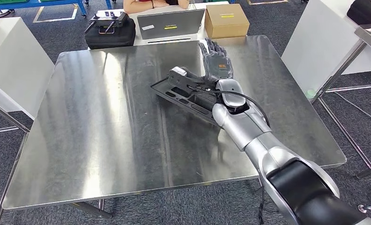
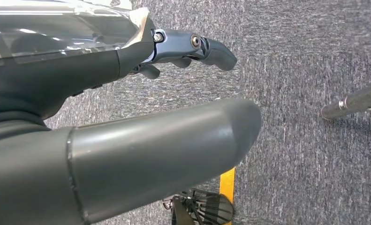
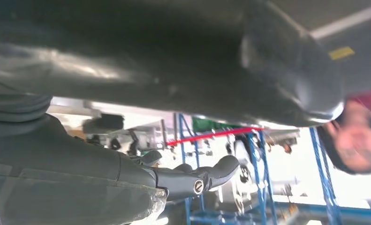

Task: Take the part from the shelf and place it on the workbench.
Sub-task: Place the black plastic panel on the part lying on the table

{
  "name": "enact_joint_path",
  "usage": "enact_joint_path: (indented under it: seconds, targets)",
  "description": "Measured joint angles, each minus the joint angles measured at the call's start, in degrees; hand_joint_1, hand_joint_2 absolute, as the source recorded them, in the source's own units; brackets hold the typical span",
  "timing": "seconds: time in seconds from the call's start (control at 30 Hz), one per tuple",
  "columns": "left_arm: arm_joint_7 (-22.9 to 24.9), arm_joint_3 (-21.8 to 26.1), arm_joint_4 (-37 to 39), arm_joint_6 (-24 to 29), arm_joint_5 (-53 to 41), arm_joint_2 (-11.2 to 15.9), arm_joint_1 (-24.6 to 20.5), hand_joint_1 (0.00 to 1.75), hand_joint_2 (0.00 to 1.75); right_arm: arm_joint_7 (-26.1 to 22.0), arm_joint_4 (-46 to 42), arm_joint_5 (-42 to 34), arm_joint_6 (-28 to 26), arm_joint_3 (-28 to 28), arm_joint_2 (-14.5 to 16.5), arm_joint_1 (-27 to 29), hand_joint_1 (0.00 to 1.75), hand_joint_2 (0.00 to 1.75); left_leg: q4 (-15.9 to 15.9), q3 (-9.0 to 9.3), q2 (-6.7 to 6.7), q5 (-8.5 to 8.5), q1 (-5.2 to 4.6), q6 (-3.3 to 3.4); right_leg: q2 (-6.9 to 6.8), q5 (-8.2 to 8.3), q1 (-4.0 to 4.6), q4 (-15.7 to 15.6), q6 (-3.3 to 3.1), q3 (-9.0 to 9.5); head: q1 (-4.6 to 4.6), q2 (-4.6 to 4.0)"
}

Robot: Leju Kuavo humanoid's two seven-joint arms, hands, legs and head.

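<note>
The black slotted part point(image 1: 182, 95) lies flat on the steel workbench point(image 1: 103, 122), right of centre and turned at an angle. My right arm reaches over it from the lower right. My right hand point(image 1: 215, 62) is just past the part's far end, dark fingers spread, with the grey thumb point(image 1: 179, 74) above the part's far edge. In the right wrist view nothing lies between the thumb point(image 3: 286, 70) and the fingers point(image 3: 207, 176). My left hand point(image 2: 103, 93) hangs over grey carpet, its fingers point(image 2: 207, 47) stretched out and holding nothing.
At the bench's far edge stand a grey laptop point(image 1: 171, 23), a cardboard box point(image 1: 226, 19) and a black bag point(image 1: 110, 32); a person point(image 1: 155, 3) sits behind them. White tables flank both sides. Yellow floor tape point(image 2: 227, 185) and a metal leg point(image 2: 352, 101) lie near my left hand.
</note>
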Motion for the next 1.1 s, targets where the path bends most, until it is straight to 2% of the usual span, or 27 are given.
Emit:
enact_joint_path:
  seconds: [0.17, 0.27, 0.37, 0.43, 0.5, 0.6, 0.73, 0.8, 0.9, 1.03, 1.1]
  targets:
    - [0.08, 0.41, 0.0, 0.26, 0.34, -0.01, 0.01, 0.0, 0.0, -1.86, -3.21, -1.63, -1.19, -1.29, 0.62, -0.39, 0.0, 0.0, 0.0, 0.01, 0.0, 0.0, 0.0, 0.0, 0.0, 0.0, 0.0, 0.0, 0.0, 0.01, -0.01, 0.0]
    - [0.23, 0.54, 0.0, 0.45, 0.45, -0.02, 0.02, 0.0, 0.0, -7.18, -6.16, -7.94, -2.69, -3.27, 1.14, 0.23, 0.0, 0.0, 0.0, 0.01, 0.0, 0.0, 0.0, 0.0, 0.0, 0.0, 0.0, 0.0, 0.0, 0.01, 0.0, 0.0]
    - [0.25, 1.01, 0.0, 0.85, 0.54, -0.09, 0.04, 0.0, 0.0, -16.82, -13.18, -23.21, -1.73, -7.04, 2.22, 3.17, 0.0, 0.0, 0.0, 0.02, -0.02, 0.0, 0.0, 0.0, -0.02, 0.0, 0.0, 0.0, 0.0, 0.02, 0.0, 0.0]
    - [0.02, 1.41, 0.0, 1.24, 0.54, -0.19, 0.1, 0.0, 0.0, -23.85, -21.12, -38.14, 1.34, -9.58, 2.88, 6.79, 0.0, 0.0, 0.0, 0.01, -0.08, 0.0, 0.01, 0.0, -0.06, -0.01, 0.0, 0.0, 0.0, 0.02, -0.01, 0.0]
    - [-0.38, 1.77, 0.0, 1.43, 0.48, -0.27, 0.19, 0.0, 0.0, -28.34, -30.29, -52.64, 6.08, -11.08, 3.05, 10.82, 0.0, 0.0, 0.0, 0.0, -0.12, -0.02, 0.01, -0.01, -0.1, -0.03, 0.0, -0.01, 0.0, 0.01, -0.01, 0.0]
    - [-0.78, 2.16, -0.02, 1.44, 0.12, -0.35, 0.36, 0.0, 0.0, -30.62, -44.44, -68.72, 14.87, -11.96, 2.5, 17.33, 0.0, 0.0, 0.0, 0.0, -0.11, -0.1, 0.0, -0.01, -0.09, -0.05, 0.0, -0.03, -0.01, -0.01, -0.01, 0.0]
    - [-0.78, 2.73, -0.15, 1.5, -0.41, -0.56, 0.58, 0.0, 0.0, -31.53, -59.79, -81.02, 22.95, -12.92, 1.67, 25.13, 0.0, 0.0, -0.01, 0.02, -0.09, -0.2, 0.0, -0.01, -0.07, -0.07, 0.0, -0.05, -0.02, -0.01, 0.0, 0.0]
    - [-0.68, 3.05, -0.23, 1.67, -0.7, -0.67, 0.75, 0.0, 0.0, -31.43, -65.19, -84.89, 26.25, -13.25, 1.22, 28.43, 0.0, 0.0, -0.01, 0.04, -0.07, -0.22, 0.0, -0.02, -0.04, -0.07, 0.0, -0.05, -0.02, 0.0, -0.01, 0.0]
    - [-0.53, 3.32, -0.46, 2.37, -1.46, -0.82, 1.01, 0.0, 0.0, -31.75, -70.83, -84.32, 28.37, -13.49, 0.47, 32.71, 0.0, 0.0, -0.01, 0.07, -0.06, -0.22, 0.0, -0.02, -0.03, -0.06, -0.01, -0.06, -0.02, 0.04, 0.0, 0.0]
    - [-0.38, 3.66, -0.87, 2.52, -1.95, -1.0, 1.21, 0.0, 0.0, -32.37, -74.43, -82.86, 28.81, -13.57, -0.17, 36.32, 0.0, 0.0, 0.5, -0.03, -0.05, -0.71, -0.1, 0.81, 0.01, 0.01, -0.44, -0.35, 0.17, 0.27, -0.01, 0.0]
    - [-0.28, 3.71, -1.06, 2.49, -2.11, -1.09, 1.25, 0.0, 0.0, -32.36, -75.45, -82.83, 29.24, -13.57, -0.41, 37.29, 0.0, 0.0, -0.1, 0.33, 0.03, -0.37, -0.07, 1.33, 0.05, 0.13, -0.26, -0.67, 0.47, 0.53, -0.01, 0.0]
